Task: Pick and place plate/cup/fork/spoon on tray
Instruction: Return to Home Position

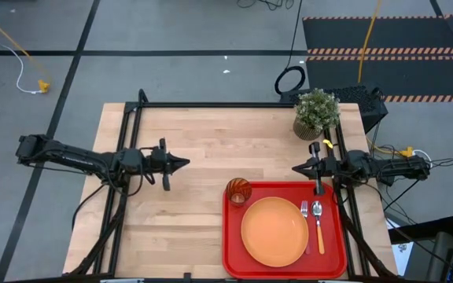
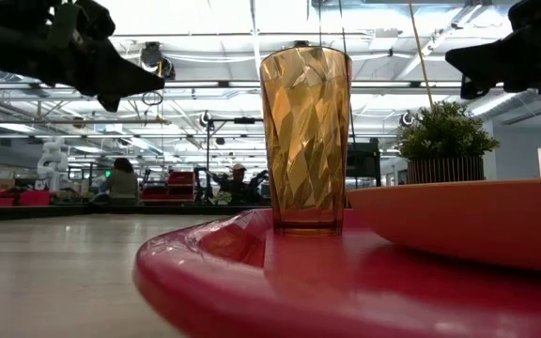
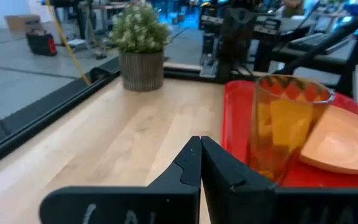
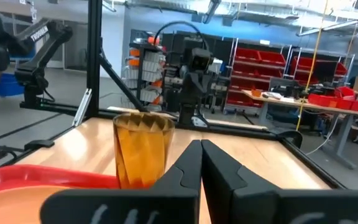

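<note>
The red tray [image 1: 234, 255] lies at the table's near right. On it rest the orange plate [image 1: 274, 230], the amber cup [image 1: 238, 190] upright at the tray's far left corner, and the pink-red-handled fork [image 1: 305, 212] and the orange-handled spoon [image 1: 318, 224] side by side right of the plate. My left gripper [image 1: 185, 163] is shut and empty above the table's left half, pointing right. My right gripper [image 1: 296, 168] is shut and empty just beyond the tray's far edge, pointing left. The cup also shows in the left wrist view [image 3: 284, 124] and the right wrist view [image 4: 143, 149].
A potted green plant [image 1: 316, 112] stands at the table's far right, close behind my right arm. A black frame [image 1: 211, 104] runs along the table's edges. Bare wood lies between my two grippers and left of the tray.
</note>
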Motion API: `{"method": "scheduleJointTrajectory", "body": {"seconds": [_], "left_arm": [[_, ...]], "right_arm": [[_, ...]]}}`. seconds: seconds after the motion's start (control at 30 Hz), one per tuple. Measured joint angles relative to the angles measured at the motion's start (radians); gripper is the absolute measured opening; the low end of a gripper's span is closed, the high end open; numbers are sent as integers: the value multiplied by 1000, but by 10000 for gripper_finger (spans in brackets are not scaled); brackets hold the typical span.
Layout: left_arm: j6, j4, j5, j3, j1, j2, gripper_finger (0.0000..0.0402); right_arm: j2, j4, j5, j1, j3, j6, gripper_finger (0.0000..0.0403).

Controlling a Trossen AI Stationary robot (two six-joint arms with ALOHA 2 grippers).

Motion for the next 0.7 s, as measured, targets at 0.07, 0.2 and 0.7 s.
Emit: {"method": "scheduleJointTrajectory", "body": {"seconds": [0.07,0.2,0.7], "left_arm": [[3,38,21,-21,0,0,3],[6,57,59,-56,0,-2,2],[34,56,50,-190,3,-204,1]], "right_arm": [[0,10,0,0,0,0,0],[0,11,-1,0,0,0,0],[0,16,-3,0,1,0,0]]}}
